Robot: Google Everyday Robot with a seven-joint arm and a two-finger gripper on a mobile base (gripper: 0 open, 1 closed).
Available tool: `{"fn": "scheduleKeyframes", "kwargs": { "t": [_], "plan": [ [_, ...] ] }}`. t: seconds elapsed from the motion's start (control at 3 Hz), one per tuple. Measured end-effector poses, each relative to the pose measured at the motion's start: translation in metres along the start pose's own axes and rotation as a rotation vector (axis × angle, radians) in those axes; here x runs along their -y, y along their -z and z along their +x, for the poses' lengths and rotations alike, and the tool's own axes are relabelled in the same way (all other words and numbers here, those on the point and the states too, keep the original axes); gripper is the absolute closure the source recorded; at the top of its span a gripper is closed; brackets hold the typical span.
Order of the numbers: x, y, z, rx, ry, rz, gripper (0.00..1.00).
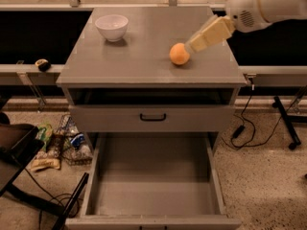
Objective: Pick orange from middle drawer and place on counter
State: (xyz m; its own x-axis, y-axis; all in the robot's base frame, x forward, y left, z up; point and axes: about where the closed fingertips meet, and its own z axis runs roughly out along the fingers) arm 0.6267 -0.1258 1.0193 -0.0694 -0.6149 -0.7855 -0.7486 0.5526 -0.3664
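The orange [179, 54] sits on the counter [144, 56], right of centre, free of any grip. My gripper [191, 45] hangs well above and to the right of it, its cream tip clear of the fruit, open and empty. The arm reaches in from the top right corner. The middle drawer [153, 186] is pulled out wide below the cabinet, and its bare grey floor holds nothing.
A white bowl [112, 27] stands at the counter's back left. A flat drawer front with a black handle [153, 117] is above the open drawer. Floor clutter [62, 145] and a black chair [17, 152] lie to the left, cables [242, 126] to the right.
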Motion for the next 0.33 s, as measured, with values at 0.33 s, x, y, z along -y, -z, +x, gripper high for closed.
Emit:
{"fn": "scheduleKeyframes", "kwargs": {
  "t": [0.33],
  "plan": [
    [-0.0351, 0.0917, -0.0213, -0.084, 0.129, 0.242, 0.0]
  ]
}}
